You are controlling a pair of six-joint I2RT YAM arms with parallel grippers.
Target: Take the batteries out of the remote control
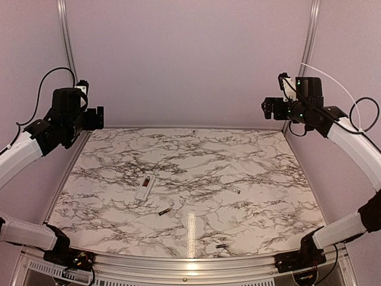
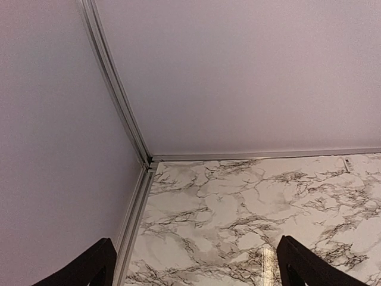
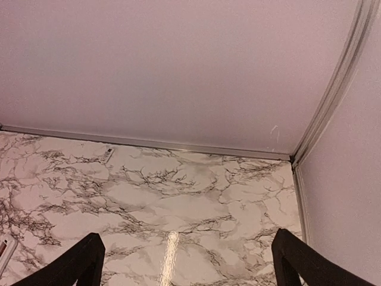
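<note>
Remote control [image 1: 144,186] barely clips right wrist view; left pincer [image 2: 194,239], right pincer [image 3: 187,233] released.

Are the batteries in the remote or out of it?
Out: one battery lies loose near the remote, another battery near the table's front edge.

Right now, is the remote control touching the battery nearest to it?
Apart. The top external view shows a strip of bare tabletop between the remote control and that battery.

Remote control [image 1: 144,187] left of centre on table [image 1: 268,161], one battery [image 1: 165,211] just before it, another battery [image 1: 222,245] near front edge.
</note>
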